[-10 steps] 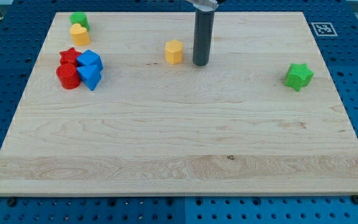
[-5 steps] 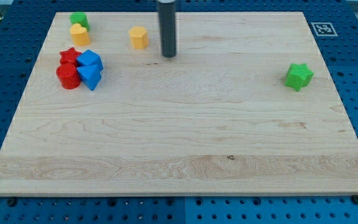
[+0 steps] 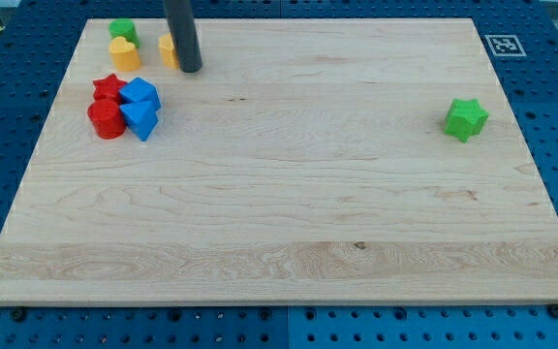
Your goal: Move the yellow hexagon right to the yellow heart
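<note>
The yellow hexagon point(image 3: 168, 49) lies near the view's top left, partly hidden behind my rod. My tip point(image 3: 190, 69) stands right against its right side. The yellow heart point(image 3: 123, 53) lies a short gap to the hexagon's left, with a green block point(image 3: 122, 30) just above it.
A cluster of a red star point(image 3: 108, 87), a red cylinder point(image 3: 106, 118) and two blue blocks point(image 3: 140, 107) lies below the heart. A green star point(image 3: 465, 118) sits at the view's right. A fiducial tag point(image 3: 503, 45) marks the board's top right corner.
My tip has moved left and slightly up across the board. The yellow hexagon has slid left ahead of it, from the board's middle to close beside the yellow heart.
</note>
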Available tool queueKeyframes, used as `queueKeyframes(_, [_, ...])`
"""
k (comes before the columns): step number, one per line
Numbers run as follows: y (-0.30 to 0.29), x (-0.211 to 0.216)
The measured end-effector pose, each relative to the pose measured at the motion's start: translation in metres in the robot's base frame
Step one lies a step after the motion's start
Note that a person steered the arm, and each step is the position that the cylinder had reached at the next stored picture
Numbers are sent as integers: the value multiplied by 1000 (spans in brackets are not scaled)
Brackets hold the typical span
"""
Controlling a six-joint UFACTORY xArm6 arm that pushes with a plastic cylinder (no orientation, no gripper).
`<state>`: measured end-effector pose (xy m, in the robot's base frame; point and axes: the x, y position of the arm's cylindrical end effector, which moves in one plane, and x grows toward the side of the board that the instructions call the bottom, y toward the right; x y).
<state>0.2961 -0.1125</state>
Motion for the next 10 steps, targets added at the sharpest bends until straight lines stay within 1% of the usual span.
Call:
queueKeyframes(1, [25, -21])
queueKeyframes(2, [17, -49])
queueKeyframes(4, [-48, -52])
queueKeyframes(5, [-70, -52])
queueKeyframes(6, [-64, -54])
queueKeyframes(7, [-21, -55])
queueKeyframes(8, [24, -46])
queueKeyframes(9, [27, -28])
queueKeyframes(10, [18, -24])
